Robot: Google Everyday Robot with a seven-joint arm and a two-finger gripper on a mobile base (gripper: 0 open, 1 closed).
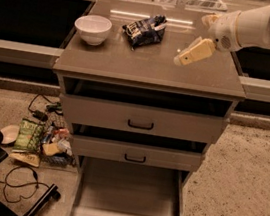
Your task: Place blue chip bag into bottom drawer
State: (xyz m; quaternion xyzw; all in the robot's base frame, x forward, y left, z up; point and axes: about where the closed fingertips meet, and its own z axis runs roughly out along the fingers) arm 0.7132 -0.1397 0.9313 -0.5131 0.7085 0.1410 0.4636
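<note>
The gripper (pixel 181 60) is positioned above the right part of the table (pixel 145 70), angled down and to the left at the end of the white arm (pixel 261 25), which enters from the upper right corner. Whether the fingers (pixel 198 50) are apart or together cannot be told from this view. Nothing is seen to be held.

The blue chip bag (pixel 144 30) is located on the table, near the back edge and roughly at mid-width. It lies flat and crinkled, with its white lettering facing up. It is separated from the gripper by a stretch of bare table surface. The white bowl (pixel 93 28) is placed upright to the left of the bag, near it but not touching.

Three drawers are fitted below the table. The top drawer (pixel 142 118) and the middle drawer (pixel 135 153) are each pulled out slightly, and each carries a black handle. The bottom drawer (pixel 129 197) is pulled out furthest, so that its plain flat floor is exposed; no items are seen on it.

On the ground to the left of the cabinet, a green snack bag (pixel 30 135) is found among other small packages, with black cables (pixel 20 184) lying near it.
</note>
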